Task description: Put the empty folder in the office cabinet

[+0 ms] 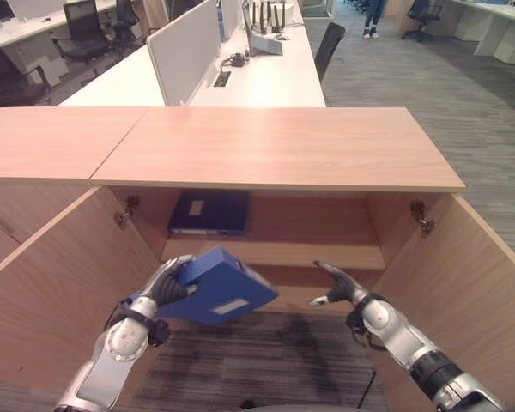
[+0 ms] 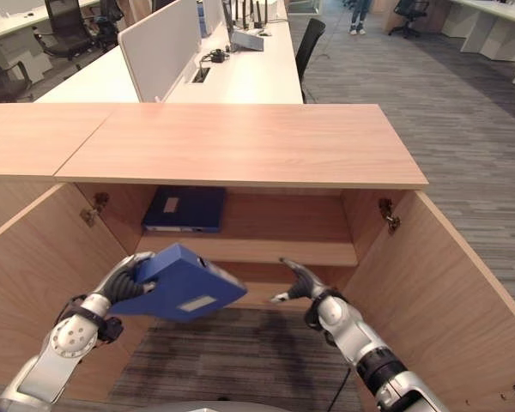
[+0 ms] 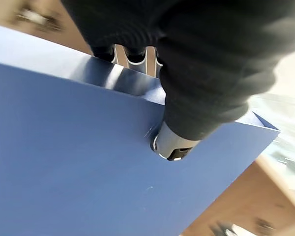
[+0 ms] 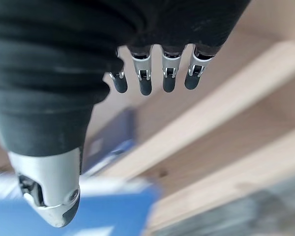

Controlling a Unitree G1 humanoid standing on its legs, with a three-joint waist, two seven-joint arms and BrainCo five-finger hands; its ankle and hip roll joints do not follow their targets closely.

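Nearest to me, my left hand [image 1: 167, 287] holds the blue folder [image 1: 219, 287] in the air before the open cabinet, over the grey carpet [image 1: 257, 360]. Its fingers are curled round the folder's near edge and, in the left wrist view, its thumb [image 3: 174, 145] presses on the broad blue cover [image 3: 78, 162]. The folder is tilted, with a pale label [image 1: 233, 305] on the broad cover that faces me.

Beside it, and apart from it, my right hand [image 1: 343, 287] hangs in front of the cabinet's lower opening. Its fingers are straight and relaxed, and it holds nothing; the right wrist view shows the dark fingertips [image 4: 145, 88] in a row, clear of any surface.

On either side, the left cabinet door [image 1: 60, 275] and the right cabinet door [image 1: 463, 292] stand wide open. Between them, a wooden shelf [image 1: 275, 251] crosses the office cabinet [image 1: 275, 150]. On that shelf, toward the left, a second folder [image 1: 210, 212], dark blue, lies flat with its spine toward me.

Beyond the cabinet's wooden top, a long white worktop [image 1: 257, 81] runs away from me. It carries a white divider panel [image 1: 180, 51] and some small devices that I cannot make out. Black office chairs [image 1: 81, 30] stand to the far left, another dark chair [image 1: 328, 47] stands at the worktop's right edge, and a person's legs [image 1: 373, 17] show in the far aisle.
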